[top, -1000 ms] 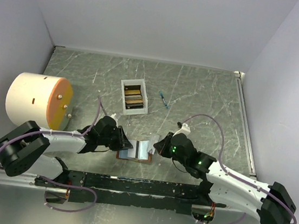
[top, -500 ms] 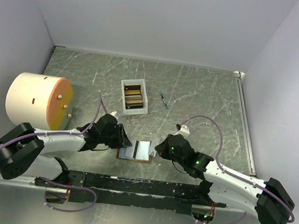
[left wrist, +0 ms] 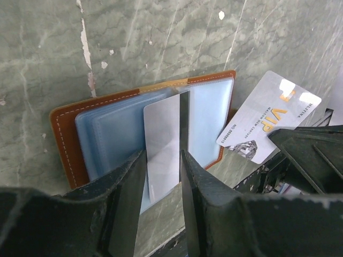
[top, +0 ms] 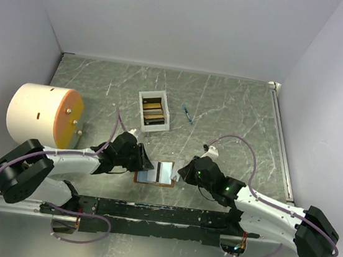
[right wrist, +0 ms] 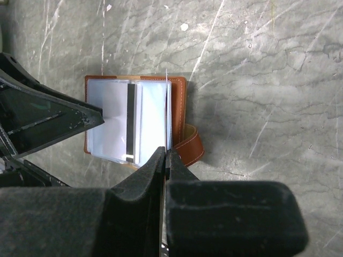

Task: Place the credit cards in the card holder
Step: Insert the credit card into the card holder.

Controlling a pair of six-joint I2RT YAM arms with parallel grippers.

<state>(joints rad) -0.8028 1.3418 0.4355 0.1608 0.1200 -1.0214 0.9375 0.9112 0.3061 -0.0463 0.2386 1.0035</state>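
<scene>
The card holder (top: 156,175) lies open on the table between both grippers, brown leather (left wrist: 61,139) with pale blue pockets. A pale card with a dark stripe (left wrist: 161,139) lies flat on its pockets, also seen in the right wrist view (right wrist: 115,118). My left gripper (left wrist: 163,160) is open, its fingers on either side of that card's near end; in the top view (top: 143,163) it is at the holder's left edge. My right gripper (right wrist: 166,152) is shut on a silver VIP card (left wrist: 268,115), held on edge over the holder's right side by the snap tab (right wrist: 190,150).
A white box (top: 153,110) holding several more cards stands behind the holder. A large cream and orange cylinder (top: 41,116) lies at the left. A small blue object (top: 188,113) lies right of the box. Walls close in the table on three sides.
The VIP card that my right gripper held up by the holder a second ago is now lower. My right gripper has shifted slightly towards the holder's right edge.
</scene>
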